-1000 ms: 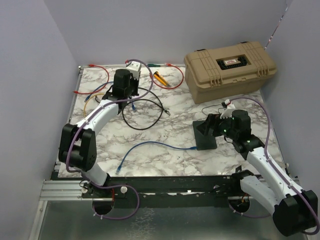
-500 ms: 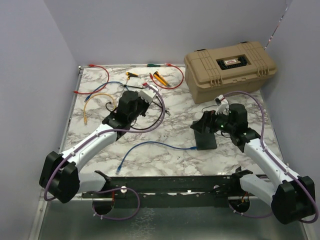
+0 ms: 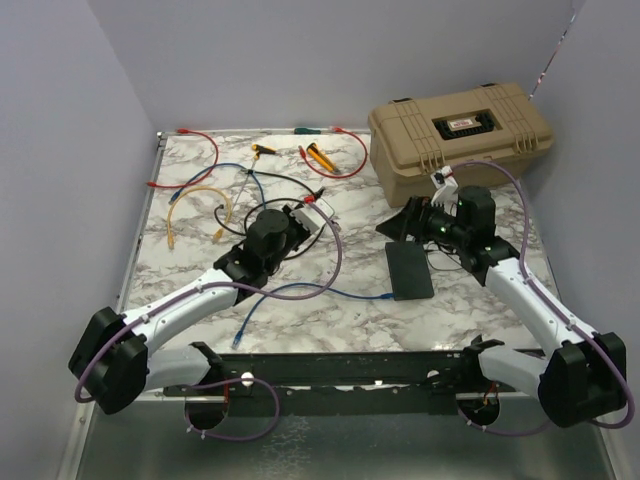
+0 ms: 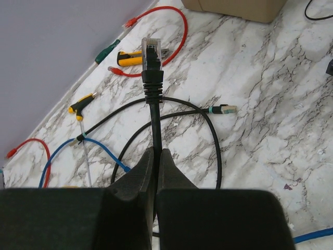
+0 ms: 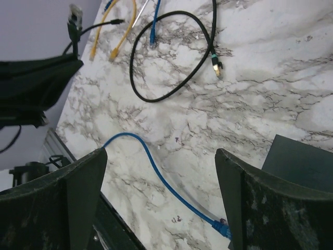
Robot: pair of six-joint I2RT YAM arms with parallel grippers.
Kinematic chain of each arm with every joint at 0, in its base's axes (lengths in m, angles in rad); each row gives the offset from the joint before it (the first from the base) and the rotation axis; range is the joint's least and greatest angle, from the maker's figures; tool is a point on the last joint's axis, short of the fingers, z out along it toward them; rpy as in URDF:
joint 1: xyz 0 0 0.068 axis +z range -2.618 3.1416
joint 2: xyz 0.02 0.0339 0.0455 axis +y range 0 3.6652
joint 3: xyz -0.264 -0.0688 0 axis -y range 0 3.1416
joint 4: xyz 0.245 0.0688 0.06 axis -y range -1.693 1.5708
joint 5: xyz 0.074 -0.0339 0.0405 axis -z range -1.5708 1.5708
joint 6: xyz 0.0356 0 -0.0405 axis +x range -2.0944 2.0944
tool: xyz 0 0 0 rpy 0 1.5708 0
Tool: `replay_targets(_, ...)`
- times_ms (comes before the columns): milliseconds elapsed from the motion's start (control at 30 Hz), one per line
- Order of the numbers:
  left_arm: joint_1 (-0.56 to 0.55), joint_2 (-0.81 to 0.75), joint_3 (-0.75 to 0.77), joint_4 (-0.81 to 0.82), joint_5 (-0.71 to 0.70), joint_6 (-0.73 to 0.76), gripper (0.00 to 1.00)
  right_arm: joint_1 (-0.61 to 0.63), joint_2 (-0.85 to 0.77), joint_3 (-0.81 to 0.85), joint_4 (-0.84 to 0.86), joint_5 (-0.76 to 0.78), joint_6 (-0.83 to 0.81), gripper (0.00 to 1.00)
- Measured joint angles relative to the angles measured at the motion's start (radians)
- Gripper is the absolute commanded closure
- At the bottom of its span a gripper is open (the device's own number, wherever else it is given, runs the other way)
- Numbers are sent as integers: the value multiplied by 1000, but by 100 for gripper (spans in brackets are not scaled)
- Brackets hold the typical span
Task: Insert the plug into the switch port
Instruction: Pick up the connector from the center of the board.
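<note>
Left wrist shows our left gripper (image 4: 155, 156) clamped on the black cable (image 4: 154, 125), which we judge light and limp, behind its stiff plug (image 4: 150, 52); our right gripper (image 5: 161, 156) gapes empty.

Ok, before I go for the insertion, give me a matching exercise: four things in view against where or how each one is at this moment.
Things:
1. plug
2. switch
3. tan case
4. right gripper

States:
A. open, nothing between its fingers
B. back right of the table, lid shut
C. sticking out past the shut left gripper, which pinches its black cable
D. lying flat on the table, near right

Pairs: 1-C, 2-D, 3-B, 4-A
</note>
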Motion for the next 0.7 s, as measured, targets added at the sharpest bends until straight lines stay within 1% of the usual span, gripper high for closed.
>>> replay_targets(167, -79, -8, -49, 80, -75, 50, 100, 0, 30, 21, 48, 5, 104, 19)
replay_targets(300, -183, -10, -113, 182, -187, 108, 100, 1, 68, 27, 75, 5, 172, 23)
replay_targets(467, -306, 10, -196, 326, -315, 209, 100, 11, 75, 27, 109, 4, 226, 26)
replay_targets(700, -396, 80, -242, 498, -432, 366, 100, 36, 107, 27, 192, -46, 273, 31)
